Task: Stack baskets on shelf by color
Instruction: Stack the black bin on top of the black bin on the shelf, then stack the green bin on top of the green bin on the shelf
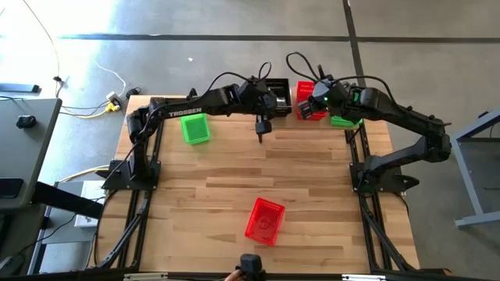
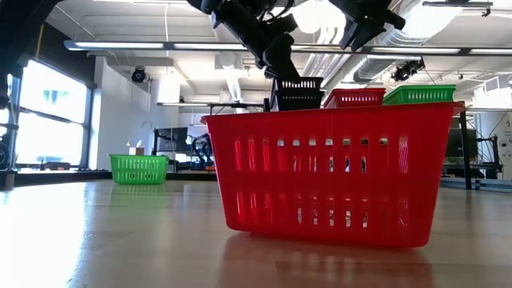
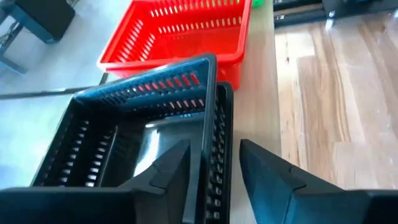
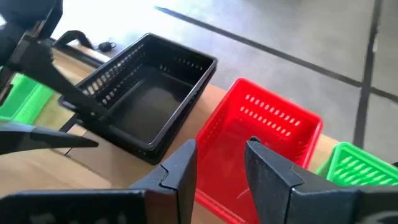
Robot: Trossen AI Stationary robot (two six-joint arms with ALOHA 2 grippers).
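The shelf [image 3: 262,81] stands at the table's far edge. On it are a black basket stack [image 1: 277,92], a red basket [image 1: 305,100] and a green basket [image 1: 341,120]. The upper black basket [image 3: 155,118] sits tilted inside a lower black one [image 3: 225,130]. My left gripper [image 3: 214,149] is at this stack, its fingers either side of the side wall. My right gripper [image 4: 222,149] hovers open above the shelf's red basket [image 4: 261,137], touching nothing. Another green basket [image 1: 195,129] rests on the table's far left, and another red basket [image 1: 264,221] near the near edge. My left gripper is open around the upper black basket's side wall [image 3: 207,134], one finger inside the basket and one outside. The fingers come from above, slanting down. The basket sits tilted, one side raised above the lower black basket's rim, its other side still nested in it.
The three stacks sit close side by side on the shelf, and both arms crowd together above them [image 1: 293,90]. Bare wooden tabletop [image 1: 234,172] lies between the shelf and the near red basket. Cables trail on the floor beyond the far edge.
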